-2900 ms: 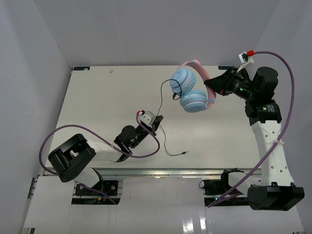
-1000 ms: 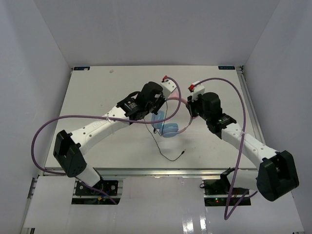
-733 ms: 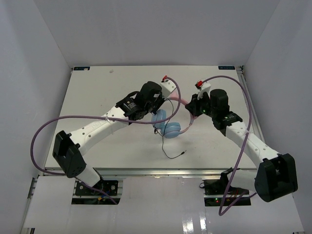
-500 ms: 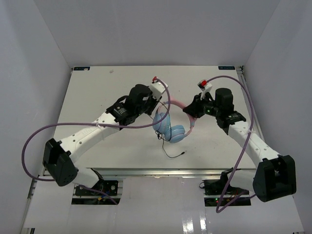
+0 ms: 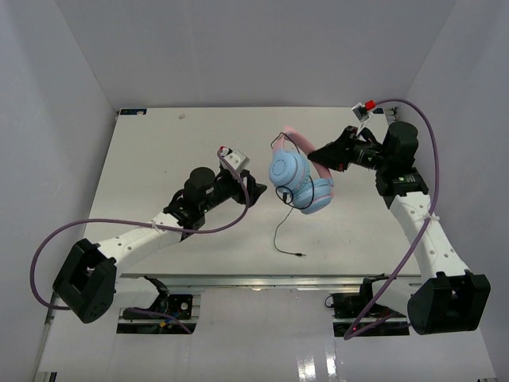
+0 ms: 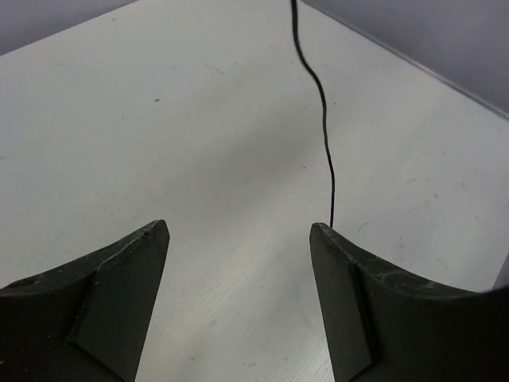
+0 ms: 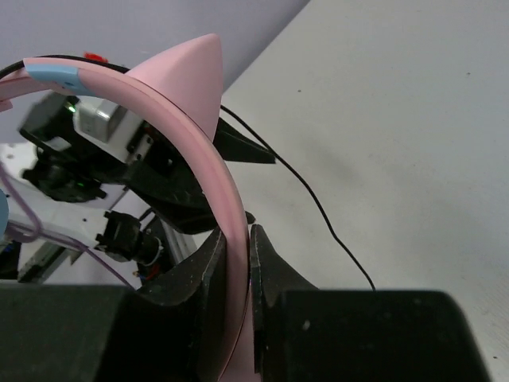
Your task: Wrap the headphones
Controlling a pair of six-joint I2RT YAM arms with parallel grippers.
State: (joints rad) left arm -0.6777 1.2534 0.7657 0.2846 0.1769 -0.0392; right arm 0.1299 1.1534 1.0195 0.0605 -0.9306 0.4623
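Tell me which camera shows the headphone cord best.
Top external: the cord shows whole, running from the ear cups down to its jack plug. Left wrist catches only a stretch of cord ahead of the open left hand. Right wrist shows a short piece behind the gripped headband.

Bright, even light falls on the bench (image 5: 151, 151); only faint, soft shadows lie beside the headphones (image 5: 296, 177), whose headband (image 7: 215, 175) looks blurred close up.
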